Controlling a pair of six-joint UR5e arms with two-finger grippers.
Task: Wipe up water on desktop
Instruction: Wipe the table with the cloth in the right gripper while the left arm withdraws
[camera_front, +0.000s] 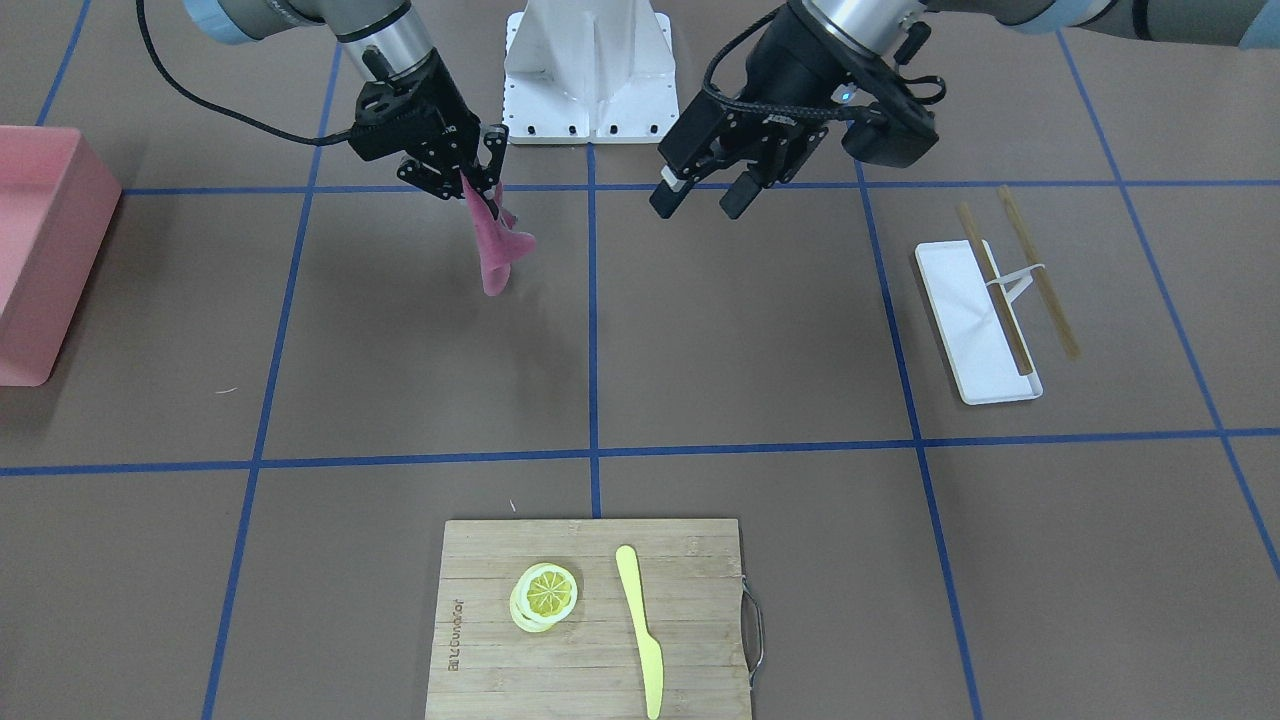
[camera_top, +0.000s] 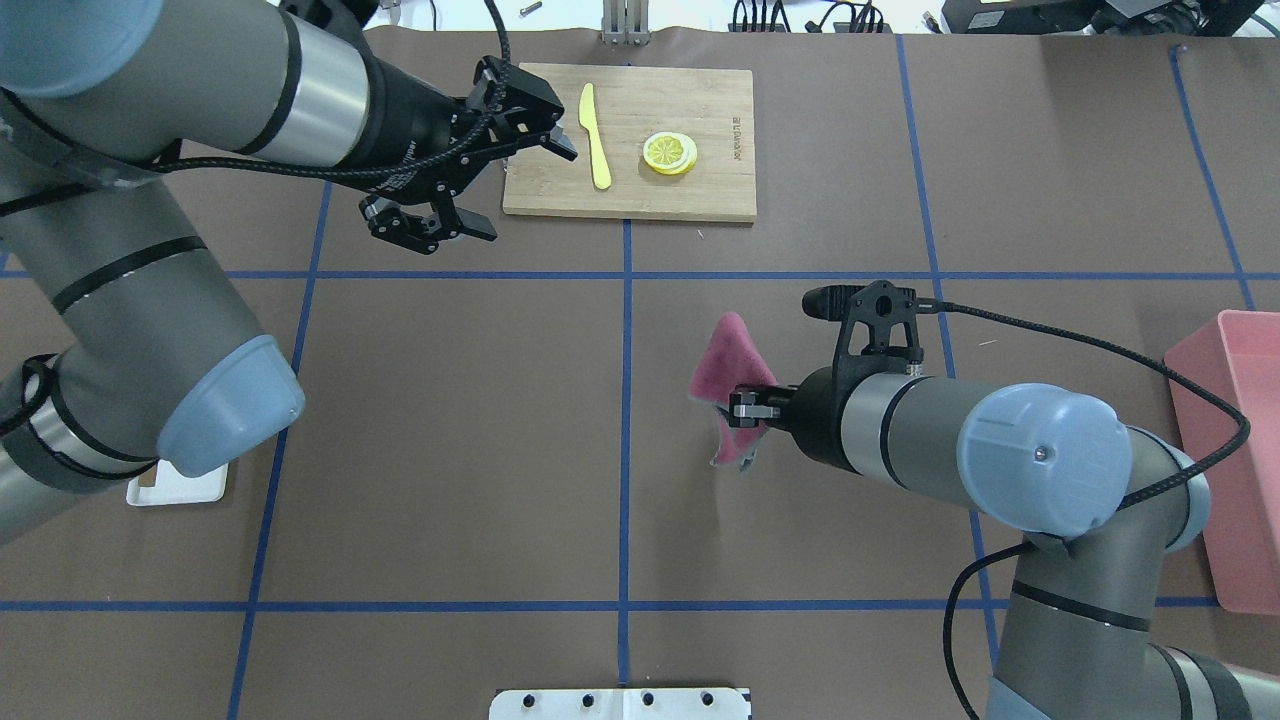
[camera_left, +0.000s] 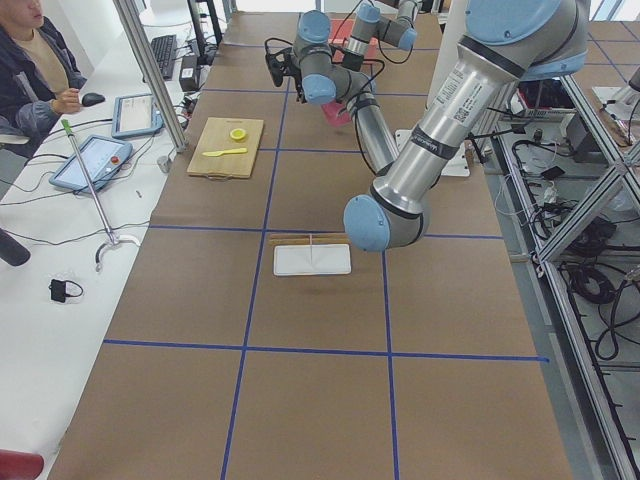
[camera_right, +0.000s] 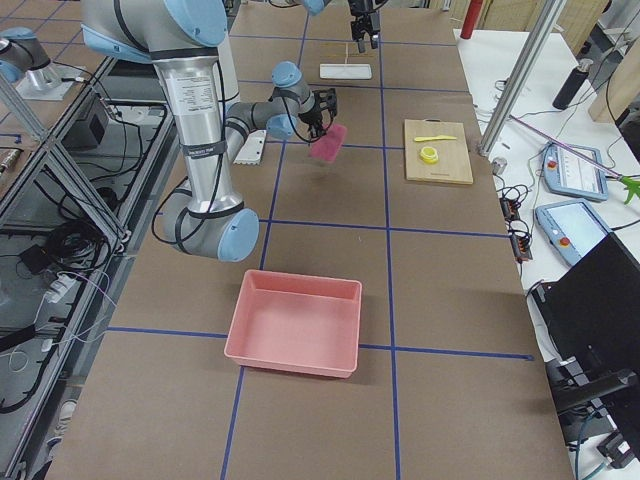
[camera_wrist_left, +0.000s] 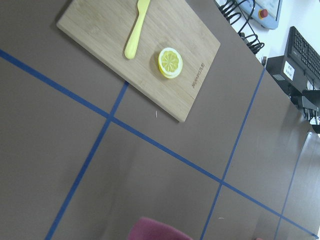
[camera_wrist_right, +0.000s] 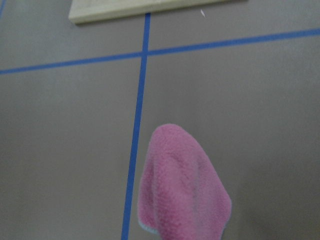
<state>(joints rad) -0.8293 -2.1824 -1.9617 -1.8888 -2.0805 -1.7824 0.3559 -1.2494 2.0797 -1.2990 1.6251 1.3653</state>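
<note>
The brown desktop (camera_front: 750, 330) with its blue tape grid fills the overhead view (camera_top: 450, 400). I see no water on it. My right gripper (camera_front: 478, 180) is shut on a pink cloth (camera_front: 495, 250) that hangs from it above the desktop, near the middle line. The cloth also shows in the overhead view (camera_top: 733, 370) and the right wrist view (camera_wrist_right: 182, 190). My left gripper (camera_front: 705, 195) is open and empty, held above the desktop; in the overhead view (camera_top: 530, 192) it hovers by the near left corner of the cutting board.
A bamboo cutting board (camera_front: 690, 580) carries lemon slices (camera_front: 545, 595) and a yellow knife (camera_front: 640, 630). A white tray (camera_front: 960, 300) with chopsticks (camera_front: 1035, 270) lies on my left side. A pink bin (camera_front: 40, 250) stands at my far right. The white robot base (camera_front: 590, 70) is between the arms.
</note>
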